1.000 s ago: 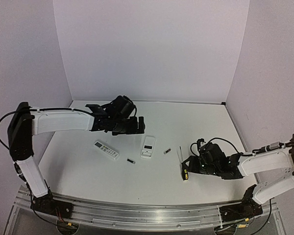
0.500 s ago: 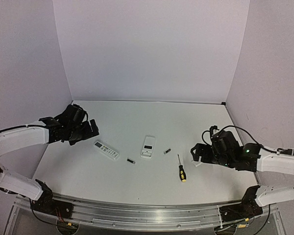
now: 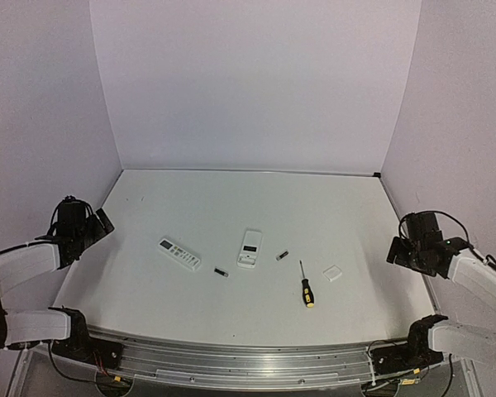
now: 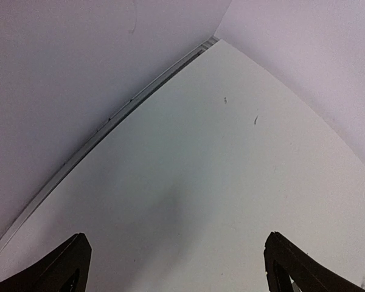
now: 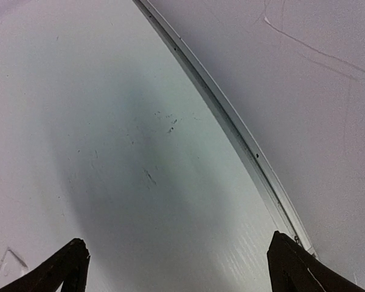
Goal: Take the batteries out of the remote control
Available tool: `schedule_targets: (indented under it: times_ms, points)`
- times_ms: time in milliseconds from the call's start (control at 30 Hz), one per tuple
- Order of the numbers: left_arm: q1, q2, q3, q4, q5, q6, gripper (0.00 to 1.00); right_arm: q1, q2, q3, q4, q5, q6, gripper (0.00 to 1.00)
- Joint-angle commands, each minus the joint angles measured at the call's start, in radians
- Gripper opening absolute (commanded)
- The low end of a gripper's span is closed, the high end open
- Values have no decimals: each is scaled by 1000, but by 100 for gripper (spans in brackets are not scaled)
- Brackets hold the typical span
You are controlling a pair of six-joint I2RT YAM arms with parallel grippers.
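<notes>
While jaws hug table edges (image 3: pixel 393 207), batteries (image 3: pixel 221 272) (image 3: pixel 283 256) lie central

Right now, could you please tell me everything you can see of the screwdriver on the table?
The screwdriver is small, with a thin dark shaft that looks like metal and a stubby handle banded in black and yellow. It lies flat on the white table, near the front edge and right of centre, with its handle toward the arms and its tip pointing toward the back wall. Nothing touches it: a small white cover piece lies apart on its right, and a dark battery lies apart beyond its tip. Only the top view shows it.
</notes>
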Motion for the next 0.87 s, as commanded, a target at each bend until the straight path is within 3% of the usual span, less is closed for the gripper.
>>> schedule_targets:
  times_ms: [0, 133, 200, 367, 533, 633, 833]
  points:
    - [1, -50, -124, 446, 56, 225, 100, -4, -18, -85, 258, 79, -163, 98]
    - [1, -3, -311, 880, 115, 349, 99, -3, 13, -217, 584, 94, -235, 98]
    - [1, 49, -337, 938, 131, 391, 100, -4, 49, -279, 730, 108, -222, 98]
    - [1, 254, -363, 1188, 246, 436, 100, -5, 244, -277, 870, 115, -244, 98]
    - [1, 585, -283, 1372, 310, 470, 100, -10, 495, -185, 969, 105, -247, 98]
    - [1, 589, -174, 1167, 407, 503, 100, -19, 561, -119, 948, 50, -283, 98]
    - [0, 597, -137, 1123, 395, 503, 100, -20, 574, -102, 939, -43, -337, 98]
